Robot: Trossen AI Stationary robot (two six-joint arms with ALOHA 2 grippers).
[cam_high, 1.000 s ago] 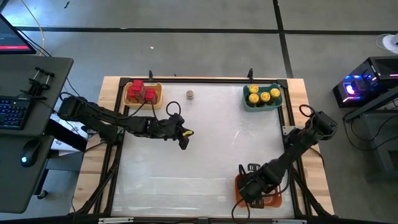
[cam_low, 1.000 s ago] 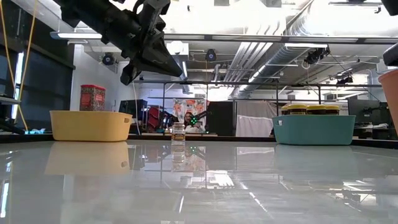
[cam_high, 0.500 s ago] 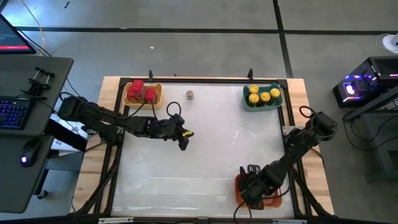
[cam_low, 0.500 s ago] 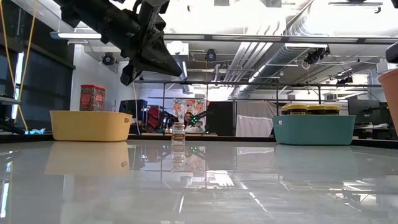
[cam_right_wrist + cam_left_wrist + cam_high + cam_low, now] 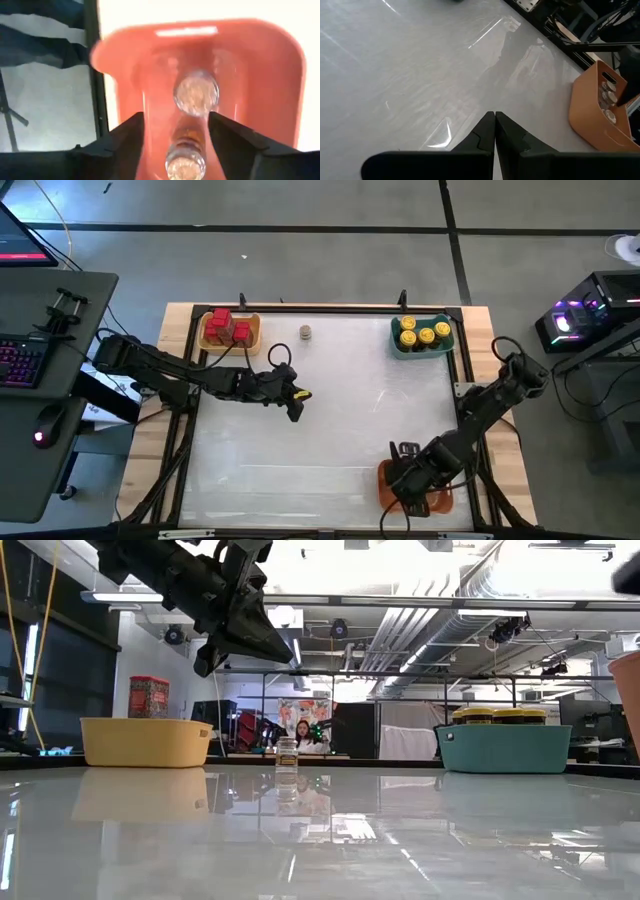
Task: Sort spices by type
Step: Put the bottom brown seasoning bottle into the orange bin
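Glossy white table (image 5: pixel 320 430), industrial ceiling.

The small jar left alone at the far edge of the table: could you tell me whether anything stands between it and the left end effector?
Nothing visible does: bare tabletop lies between the small jar and the left end effector, hovering shut.

High view: overhead, looking straight down on the whole glossy white counter (image 5: pixel 320 430). Low view: at counter-top height, facing level across it into the room behind. Both share the yellow plastic tray (image 5: pixel 231 331) (image 5: pixel 146 741), the teal plastic tray (image 5: pixel 421 336) (image 5: pixel 503 748) and one small round jar (image 5: pixel 305 332) (image 5: pixel 287 752). Left wrist view: angled down over the counter, orange plastic tray (image 5: pixel 600 112) farther off. Right wrist view: close above that tray (image 5: pixel 200 90), looking in.
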